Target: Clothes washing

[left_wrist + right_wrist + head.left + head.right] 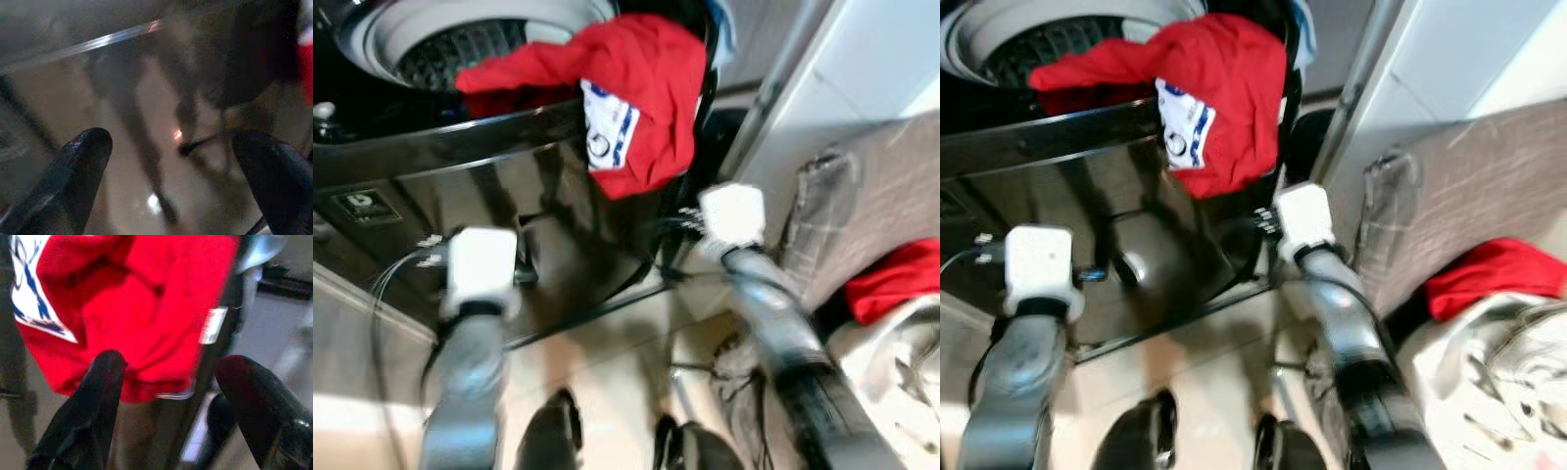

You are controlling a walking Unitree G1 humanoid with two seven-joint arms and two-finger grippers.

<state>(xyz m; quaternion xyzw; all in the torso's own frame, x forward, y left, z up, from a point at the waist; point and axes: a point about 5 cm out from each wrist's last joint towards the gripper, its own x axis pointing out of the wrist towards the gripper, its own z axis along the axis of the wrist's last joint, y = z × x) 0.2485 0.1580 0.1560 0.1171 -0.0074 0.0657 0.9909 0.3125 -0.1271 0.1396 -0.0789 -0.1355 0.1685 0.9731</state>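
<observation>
A red garment [641,78] with a white and blue print hangs over the front rim of the black top-loading washing machine [440,166], partly inside the drum opening [450,44]. My right gripper [168,396] is open just below the garment's [146,308] hanging hem, with nothing between its fingers [93,406]. My left gripper [171,171] is open in front of the glossy machine front, lower and to the left. The white wrists of both arms stand close to the machine front, the left one [480,269] and the right one [732,213].
At the right lies a pile of laundry with another red cloth [896,279] and white pieces [901,362]. A grey checked cloth [822,215] hangs beside it. A pale wall edge [783,78] runs right of the machine. My feet [553,431] stand on the light floor.
</observation>
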